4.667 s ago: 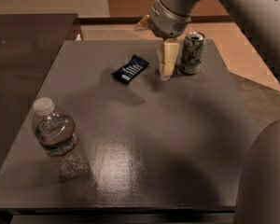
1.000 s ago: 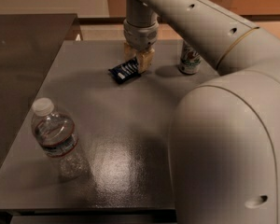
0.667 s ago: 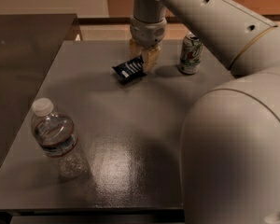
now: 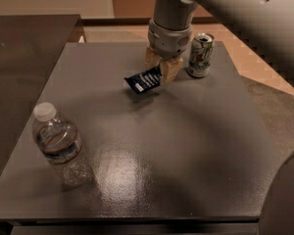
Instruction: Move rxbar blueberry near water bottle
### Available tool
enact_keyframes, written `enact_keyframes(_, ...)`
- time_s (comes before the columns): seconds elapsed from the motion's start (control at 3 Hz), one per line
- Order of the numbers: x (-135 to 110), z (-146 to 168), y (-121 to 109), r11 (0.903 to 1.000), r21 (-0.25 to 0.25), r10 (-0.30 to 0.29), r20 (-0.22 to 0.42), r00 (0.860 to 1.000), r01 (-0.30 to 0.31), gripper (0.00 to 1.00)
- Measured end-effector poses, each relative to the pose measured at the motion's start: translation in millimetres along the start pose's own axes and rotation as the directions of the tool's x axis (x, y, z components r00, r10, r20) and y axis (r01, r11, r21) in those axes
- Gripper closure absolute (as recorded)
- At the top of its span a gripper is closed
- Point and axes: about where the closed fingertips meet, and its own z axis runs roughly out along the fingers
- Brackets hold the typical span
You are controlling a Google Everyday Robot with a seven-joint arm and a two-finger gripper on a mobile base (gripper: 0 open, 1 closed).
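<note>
rxbar blueberry (image 4: 143,80), navy, white lettering, pinched by claw (image 4: 161,69) beside can (image 4: 200,56)

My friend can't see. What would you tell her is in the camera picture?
A robot's gripper pinches one end of a dark blue snack bar at the far side of a grey table, next to a green-and-white soda can. A clear water bottle with a white cap stands at the near left corner, far from the bar.
</note>
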Motion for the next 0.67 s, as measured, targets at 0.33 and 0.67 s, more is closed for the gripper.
enact_keyframes(0.33, -26.9, 3.0, 36.9, 0.9999, -0.011, 0.001, -0.011, 1.0, -0.001, 1.0)
enact_keyframes(0.67, -41.8, 13.6, 63.9, 0.999, -0.031, 0.032, -0.024, 0.999, -0.033, 1.0)
